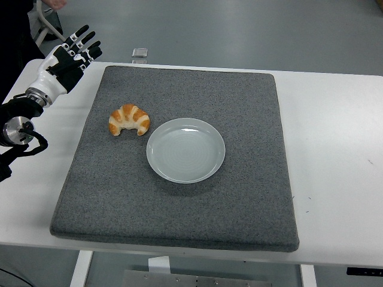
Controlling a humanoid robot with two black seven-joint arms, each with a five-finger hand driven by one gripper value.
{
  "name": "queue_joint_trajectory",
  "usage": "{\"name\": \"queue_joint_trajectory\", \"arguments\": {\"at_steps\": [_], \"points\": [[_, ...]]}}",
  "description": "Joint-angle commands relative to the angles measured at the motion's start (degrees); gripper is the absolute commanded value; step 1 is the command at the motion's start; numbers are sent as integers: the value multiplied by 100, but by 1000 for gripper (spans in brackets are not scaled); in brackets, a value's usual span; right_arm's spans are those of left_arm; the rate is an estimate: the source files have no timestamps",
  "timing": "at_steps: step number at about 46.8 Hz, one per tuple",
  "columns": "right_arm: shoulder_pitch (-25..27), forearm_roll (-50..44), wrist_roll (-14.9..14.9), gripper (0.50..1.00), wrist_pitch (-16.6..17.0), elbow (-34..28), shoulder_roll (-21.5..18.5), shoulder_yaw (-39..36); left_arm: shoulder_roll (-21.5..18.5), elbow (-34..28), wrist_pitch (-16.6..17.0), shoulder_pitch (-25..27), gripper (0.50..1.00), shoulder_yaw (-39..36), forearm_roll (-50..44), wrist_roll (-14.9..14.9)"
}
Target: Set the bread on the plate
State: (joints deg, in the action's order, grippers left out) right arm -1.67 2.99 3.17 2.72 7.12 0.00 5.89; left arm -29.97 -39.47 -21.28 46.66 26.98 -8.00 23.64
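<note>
Head view gives you the whole white table (335, 137) from above, with a large grey mat (179, 209) covering most of its middle. On that mat you have the bread (128, 119), a golden croissant with its curved back toward the far side and its two tips pointing toward you, lying in the left half of the mat. Just to its right and a little nearer to you sits the plate (186, 150), pale, round and holding nothing; the croissant lies just beside the plate's upper left rim, and you cannot quite tell whether they touch. Your left hand (70, 57) is up at the far left corner of the table, off the mat and well apart from the bread, with its black fingers (90, 43) spread wide and straight, gripping nothing. Its black arm (18, 122) comes in from the left edge over the bare table top. Your right arm does not show anywhere. At the far edge of the table, just beyond the mat, you can see a small grey square object (139, 53). A sliver of a person (51, 5) shows in the top left corner.
</note>
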Motion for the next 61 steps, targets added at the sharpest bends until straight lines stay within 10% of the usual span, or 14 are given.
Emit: {"name": "queue_joint_trajectory", "arguments": {"at_steps": [1,61], "points": [[0,0,0,930,0,-1,0,0,0,1,1,1,992,1,0,36],[0,0,0,930,26,8,0,0,44,230,36,158,992,-61,9,18]]}}
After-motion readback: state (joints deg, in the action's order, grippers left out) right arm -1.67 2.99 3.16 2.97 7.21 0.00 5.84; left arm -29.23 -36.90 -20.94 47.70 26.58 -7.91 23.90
